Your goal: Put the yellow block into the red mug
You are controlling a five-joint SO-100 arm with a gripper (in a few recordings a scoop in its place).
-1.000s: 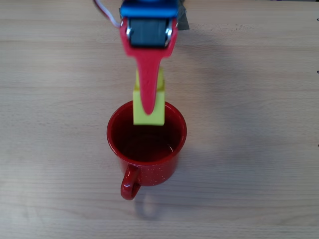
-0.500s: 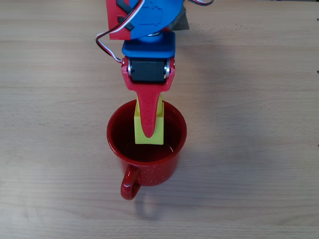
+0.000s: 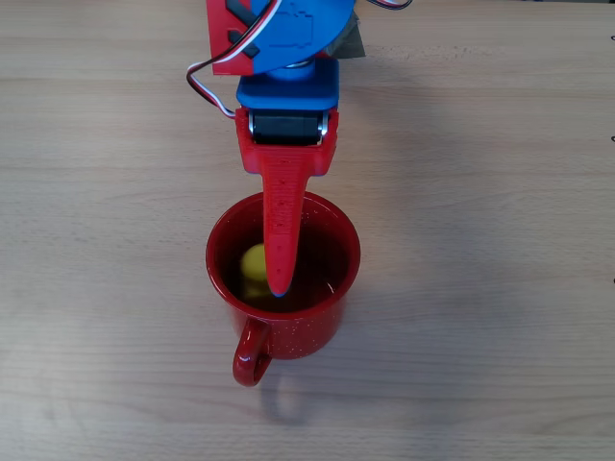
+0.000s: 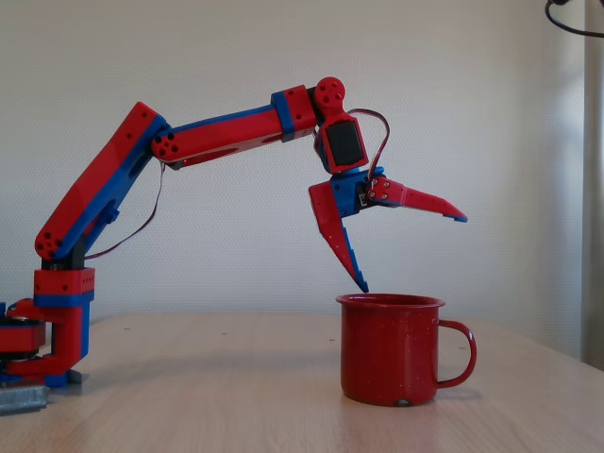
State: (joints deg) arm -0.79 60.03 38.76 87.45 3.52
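The red mug point(image 3: 298, 331) stands on the wooden table with its handle toward the bottom of the overhead view. The yellow block point(image 3: 253, 265) lies inside it, at the left of the dark inside, partly hidden by a red finger above it. My gripper point(image 3: 278, 274) hangs over the mug's mouth. In the fixed view the gripper point(image 4: 412, 251) is open wide: one finger points down to just above the rim of the mug point(image 4: 387, 349), the other sticks out to the right. Nothing sits between the fingers.
The red and blue arm reaches in from the top of the overhead view; its base point(image 4: 42, 349) stands at the far left of the fixed view. Bare wooden table point(image 3: 480, 288) surrounds the mug on all sides.
The gripper opened and let go of the yellow block, which dropped from between the fingers into the mug. The arm stayed over the mug.
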